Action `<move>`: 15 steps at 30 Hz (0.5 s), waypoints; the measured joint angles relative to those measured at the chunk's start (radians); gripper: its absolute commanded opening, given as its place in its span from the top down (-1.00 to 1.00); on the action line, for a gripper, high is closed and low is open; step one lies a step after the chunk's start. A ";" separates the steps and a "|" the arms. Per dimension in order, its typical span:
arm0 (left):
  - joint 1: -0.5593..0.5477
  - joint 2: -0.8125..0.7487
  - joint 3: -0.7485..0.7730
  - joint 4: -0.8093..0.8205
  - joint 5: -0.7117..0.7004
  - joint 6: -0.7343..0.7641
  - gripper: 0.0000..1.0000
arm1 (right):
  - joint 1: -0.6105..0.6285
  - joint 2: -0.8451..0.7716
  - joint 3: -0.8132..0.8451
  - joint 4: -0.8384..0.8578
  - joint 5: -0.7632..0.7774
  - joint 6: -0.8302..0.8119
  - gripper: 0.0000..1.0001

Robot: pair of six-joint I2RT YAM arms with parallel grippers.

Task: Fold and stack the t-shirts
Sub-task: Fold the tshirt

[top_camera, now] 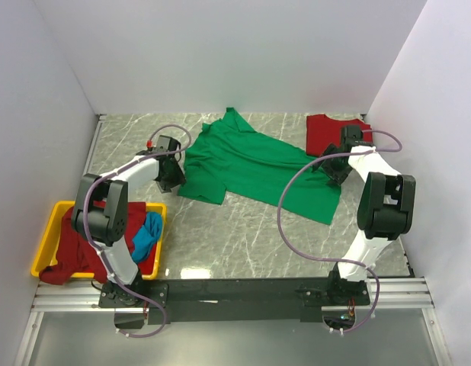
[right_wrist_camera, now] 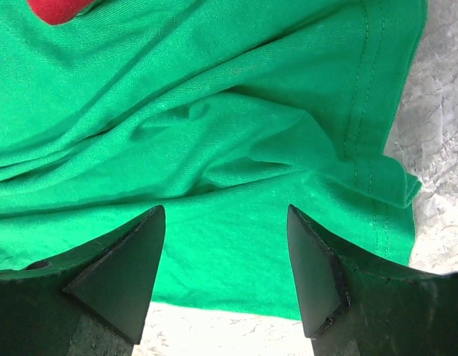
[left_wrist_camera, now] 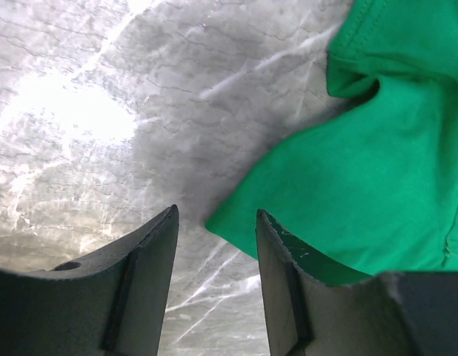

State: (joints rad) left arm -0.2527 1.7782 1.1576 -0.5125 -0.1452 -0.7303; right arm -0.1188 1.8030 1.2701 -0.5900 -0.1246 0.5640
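The table [top_camera: 243, 229] was a grey, marble-veined slab that caught bright patches of light. It was closed in by plain white walls [top_camera: 235, 53] on three sides, with a metal rail [top_camera: 235, 293] along the near edge. A yellow bin [top_camera: 49, 229] sat at the near left corner, holding a dark red shirt [top_camera: 75, 244] that spilled over its rim and a blue shirt [top_camera: 148, 236] bunched at its right side.

The green shirt [top_camera: 258, 164] lay opened out, though creased, across the far middle of the table. Its long axis ran on a slant from the far left to the near right. One peak of cloth pointed at the back wall and a straight stitched edge faced the near right. Which end was the neck could not be told. A folded red shirt [top_camera: 327, 133] lay at the far right, just beside the green one and partly under the right arm.

The left gripper [top_camera: 172, 177] was low at the green shirt's left edge. Its fingers were parted to a middling gap, a corner of the cloth lay in line with that gap, and nothing was pinched. The right gripper [top_camera: 336, 169] was over the shirt's right end, close to the hem. Its fingers were spread wide above rumpled green cloth and held nothing. Whether either gripper touched the cloth could not be told.
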 measured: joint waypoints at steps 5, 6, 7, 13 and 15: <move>0.003 0.002 0.000 0.000 -0.004 0.003 -0.02 | 0.000 -0.003 -0.001 0.001 0.000 0.000 -0.46; 0.003 0.002 0.000 0.000 -0.005 0.005 -0.01 | 0.000 -0.003 -0.001 0.001 0.000 0.000 -0.46; 0.002 0.003 0.000 0.000 -0.007 0.008 0.00 | 0.000 -0.004 -0.001 0.001 0.000 0.000 -0.46; -0.014 0.027 0.001 -0.002 -0.030 0.022 0.05 | 0.000 -0.004 -0.001 0.001 0.000 0.000 -0.46; -0.019 0.040 0.003 -0.006 -0.036 0.030 0.06 | 0.000 -0.004 -0.002 0.001 0.000 0.000 -0.46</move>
State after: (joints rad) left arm -0.2714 1.8183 1.1610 -0.5186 -0.1810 -0.7006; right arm -0.1188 1.7992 1.2686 -0.5888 -0.1246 0.5640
